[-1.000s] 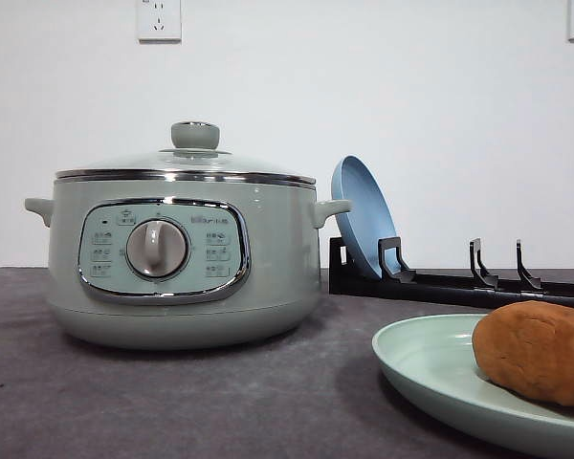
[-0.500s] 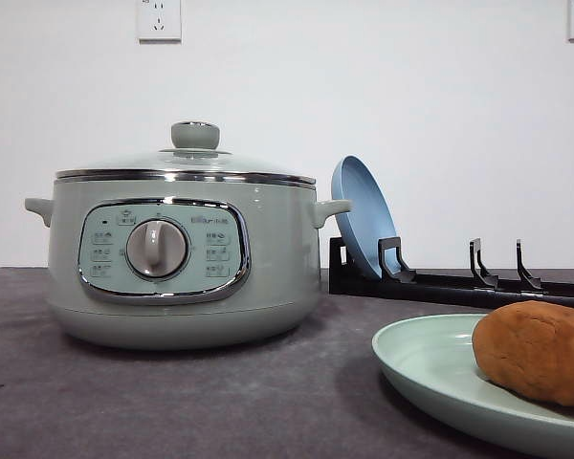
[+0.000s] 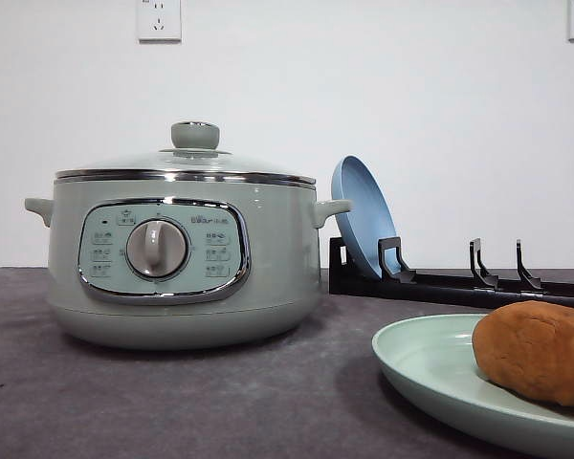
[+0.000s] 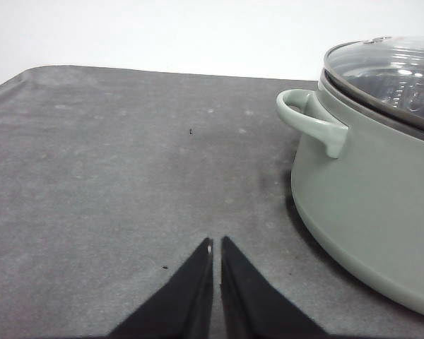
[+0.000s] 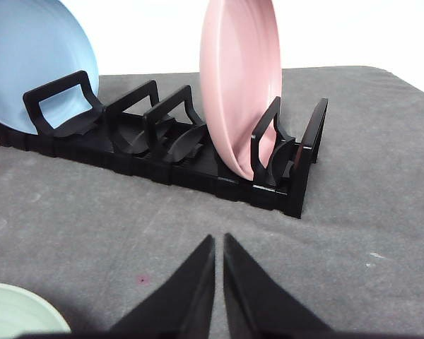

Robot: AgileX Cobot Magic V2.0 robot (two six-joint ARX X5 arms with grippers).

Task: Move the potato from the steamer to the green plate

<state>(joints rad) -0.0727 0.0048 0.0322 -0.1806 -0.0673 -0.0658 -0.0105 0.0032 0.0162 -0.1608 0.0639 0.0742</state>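
A dark grey matte counter (image 3: 172, 402) carried a lidded sage-green round steamer (image 3: 177, 258) at left, a black slotted plastic plate rack (image 3: 459, 285) behind, and a pale mint-green shallow plate (image 3: 426, 368) at right.

The steamer (image 3: 180, 258) stands left on the surface (image 3: 172, 402), lid (image 3: 187, 161) on. The potato (image 3: 538, 352) lies on the plate (image 3: 430, 368), near right. Behind it the rack (image 3: 459, 279) holds a plate (image 3: 362, 215) on edge, right of the steamer. My left tool (image 4: 216, 248) hangs left of the steamer.
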